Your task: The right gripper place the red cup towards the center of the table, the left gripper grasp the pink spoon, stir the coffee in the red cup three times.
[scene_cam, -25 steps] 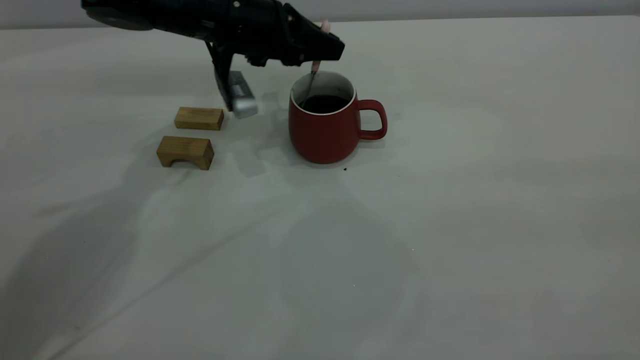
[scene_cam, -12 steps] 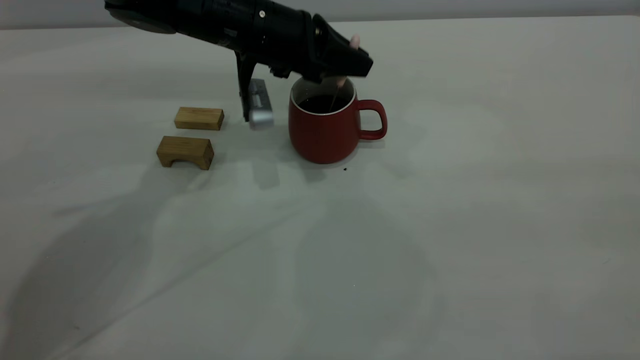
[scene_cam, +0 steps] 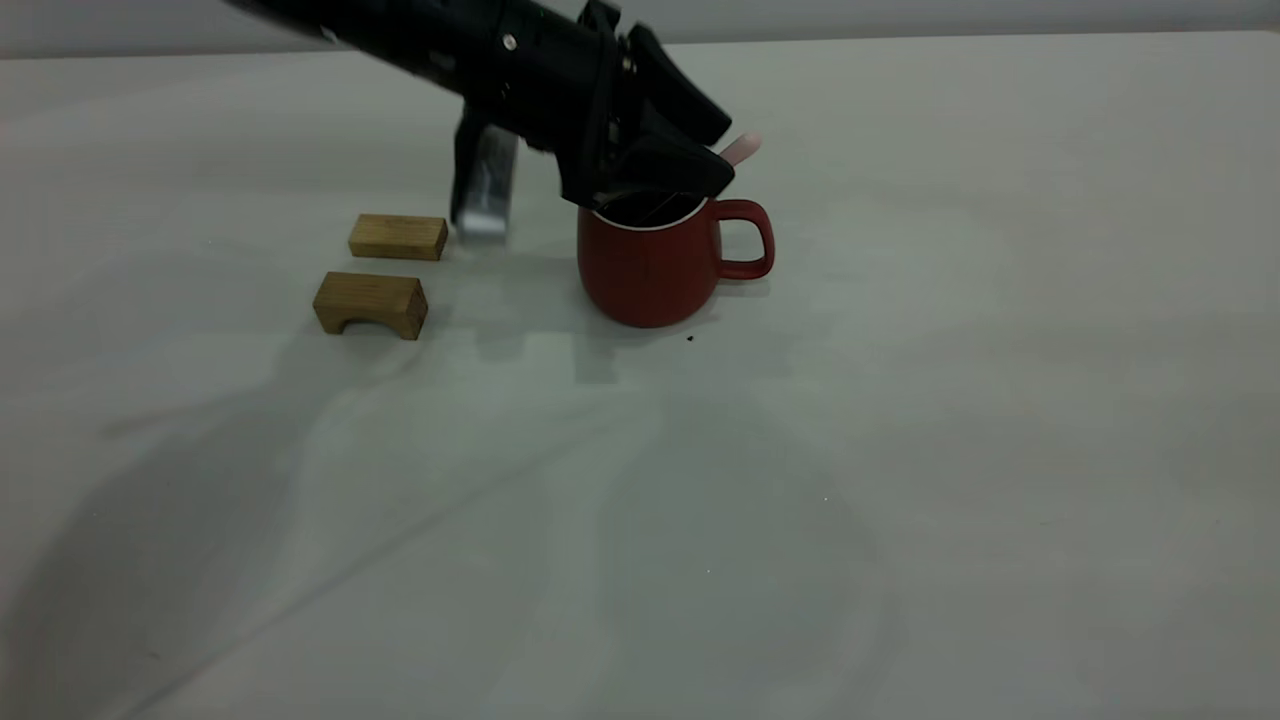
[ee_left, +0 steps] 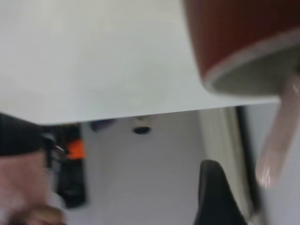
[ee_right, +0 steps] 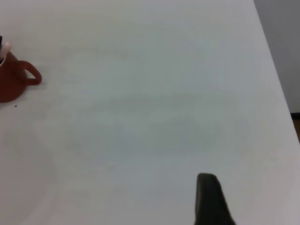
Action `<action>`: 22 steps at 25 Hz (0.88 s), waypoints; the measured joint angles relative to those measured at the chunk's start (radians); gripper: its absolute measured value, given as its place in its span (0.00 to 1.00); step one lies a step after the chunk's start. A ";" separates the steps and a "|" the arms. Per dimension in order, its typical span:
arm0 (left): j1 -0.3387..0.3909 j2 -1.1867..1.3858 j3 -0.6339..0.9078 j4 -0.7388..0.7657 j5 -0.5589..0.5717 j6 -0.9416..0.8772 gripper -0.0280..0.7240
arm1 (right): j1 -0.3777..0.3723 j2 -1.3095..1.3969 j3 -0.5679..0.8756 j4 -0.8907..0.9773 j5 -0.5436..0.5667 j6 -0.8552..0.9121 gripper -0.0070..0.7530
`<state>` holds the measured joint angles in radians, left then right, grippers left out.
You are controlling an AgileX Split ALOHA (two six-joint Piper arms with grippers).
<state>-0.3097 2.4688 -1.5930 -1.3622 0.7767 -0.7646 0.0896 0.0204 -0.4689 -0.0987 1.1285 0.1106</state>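
Note:
The red cup (scene_cam: pixel 650 265) stands upright on the table (scene_cam: pixel 900 450), its handle pointing right in the exterior view. Dark coffee (scene_cam: pixel 650 208) shows just under its white rim. My left gripper (scene_cam: pixel 712 152) hangs low over the cup's mouth, opening to let go of the pink spoon (scene_cam: pixel 742 148). The pink handle sticks out up and to the right, and the spoon's bowl is hidden inside the cup. The left wrist view shows the cup's rim (ee_left: pixel 243 61) and the pink handle (ee_left: pixel 279 136) close up. My right gripper (ee_right: pixel 208 201) is far from the cup (ee_right: pixel 11 79).
Two small wooden blocks (scene_cam: pixel 398 237) (scene_cam: pixel 371 303) lie left of the cup. The left arm's silver-grey piece (scene_cam: pixel 485 195) hangs between the blocks and the cup. A dark speck (scene_cam: pixel 690 338) sits in front of the cup. The table's edge (ee_right: pixel 276 84) runs past the right gripper.
The left gripper has swept rightward across the cup's mouth. The spoon has gone from the left rim to the right side, its handle tilting over to the right.

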 joint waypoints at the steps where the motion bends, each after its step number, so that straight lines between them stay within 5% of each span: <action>1: 0.000 -0.021 0.000 0.035 0.001 0.032 0.72 | 0.000 0.000 0.000 0.000 0.000 0.000 0.66; 10: -0.044 -0.265 0.001 0.642 0.057 0.156 0.68 | 0.000 0.000 0.000 0.000 0.000 0.000 0.66; 22: -0.116 -0.725 0.011 1.208 0.263 0.254 0.66 | 0.000 0.000 0.000 0.000 0.000 0.000 0.66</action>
<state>-0.4259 1.7436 -1.5816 -0.1542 1.0400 -0.5104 0.0896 0.0204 -0.4689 -0.0987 1.1285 0.1106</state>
